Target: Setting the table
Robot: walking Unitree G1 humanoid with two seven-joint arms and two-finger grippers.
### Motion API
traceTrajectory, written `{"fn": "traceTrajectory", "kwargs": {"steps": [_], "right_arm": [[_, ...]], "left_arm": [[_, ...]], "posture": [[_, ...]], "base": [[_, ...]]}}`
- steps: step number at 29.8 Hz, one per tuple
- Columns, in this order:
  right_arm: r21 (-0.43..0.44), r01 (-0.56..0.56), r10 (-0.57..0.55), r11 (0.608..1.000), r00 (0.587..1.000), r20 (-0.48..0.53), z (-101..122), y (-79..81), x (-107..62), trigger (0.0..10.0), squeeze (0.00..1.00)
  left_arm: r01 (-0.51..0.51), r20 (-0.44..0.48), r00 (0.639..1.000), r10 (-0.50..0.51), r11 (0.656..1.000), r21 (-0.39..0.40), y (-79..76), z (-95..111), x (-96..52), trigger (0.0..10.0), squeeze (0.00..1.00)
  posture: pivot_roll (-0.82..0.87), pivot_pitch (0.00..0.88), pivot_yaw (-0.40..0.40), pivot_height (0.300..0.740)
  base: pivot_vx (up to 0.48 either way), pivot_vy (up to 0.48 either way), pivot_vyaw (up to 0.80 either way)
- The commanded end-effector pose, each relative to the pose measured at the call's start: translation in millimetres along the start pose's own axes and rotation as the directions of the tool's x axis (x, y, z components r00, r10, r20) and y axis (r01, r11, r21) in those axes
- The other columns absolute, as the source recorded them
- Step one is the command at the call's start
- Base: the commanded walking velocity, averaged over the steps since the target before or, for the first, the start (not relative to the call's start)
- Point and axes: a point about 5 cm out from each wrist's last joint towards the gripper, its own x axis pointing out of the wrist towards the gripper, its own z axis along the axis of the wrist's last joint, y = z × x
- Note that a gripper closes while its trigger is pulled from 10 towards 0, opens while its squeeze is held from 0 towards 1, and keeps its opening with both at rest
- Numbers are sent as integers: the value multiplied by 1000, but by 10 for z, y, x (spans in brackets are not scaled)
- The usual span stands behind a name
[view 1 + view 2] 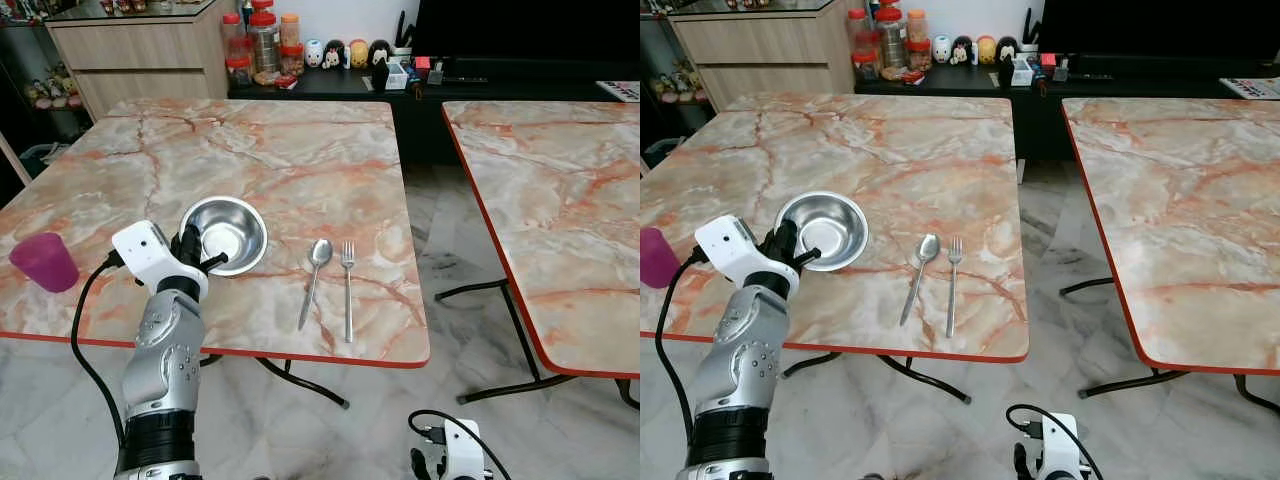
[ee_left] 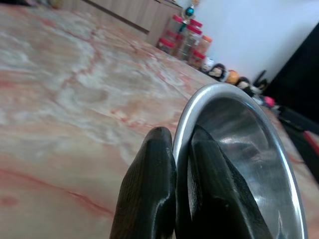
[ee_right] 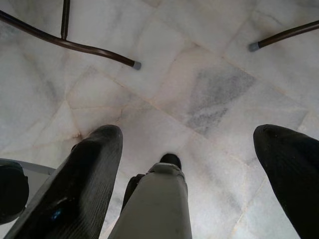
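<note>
A shiny steel bowl (image 1: pixel 229 232) is held up above the marble table (image 1: pixel 280 160) near its front edge. My left gripper (image 1: pixel 198 254) is shut on the bowl's near-left rim; in the left wrist view one finger (image 2: pixel 149 189) lies outside the rim (image 2: pixel 199 99) and the other inside. To the bowl's right a spoon (image 1: pixel 314 280) and a fork (image 1: pixel 348 288) lie side by side. A purple cup (image 1: pixel 45 262) stands at the front left. My right gripper (image 3: pixel 189 149) hangs low over the floor, open and holding nothing.
A second marble table (image 1: pixel 560 210) stands to the right across a gap of tiled floor (image 1: pixel 450 250). Jars (image 1: pixel 262 42) and small figurines (image 1: pixel 345 52) line a dark cabinet behind. A wooden sideboard (image 1: pixel 130 50) is at the back left. Table legs (image 3: pixel 70 42) cross the floor.
</note>
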Motion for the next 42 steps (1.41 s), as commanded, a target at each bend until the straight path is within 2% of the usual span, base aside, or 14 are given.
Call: {"fn": "traceTrajectory", "kwargs": {"steps": [1, 15, 42], "right_arm": [[13, 4, -4, 1000, 1000, 0, -1, -8, -1, 10000, 0], [22, 4, -4, 1000, 1000, -4, -34, -8, -9, 10000, 0], [27, 4, -4, 1000, 1000, 1, -36, -13, -12, 10000, 0]], "left_arm": [[5, 7, 1000, -5, 1000, 19, -40, 2, 19, 10000, 0], [-32, 23, 999, 31, 999, 29, 42, 10, 16, 10000, 0], [-9, 26, 1000, 8, 1000, 26, -9, 11, 17, 10000, 0]], "posture": [[35, 8, 14, 707], [38, 26, 18, 707], [29, 33, 19, 707]], "base": [[0, -326, 0], [0, -469, -115], [0, -476, 0]]}}
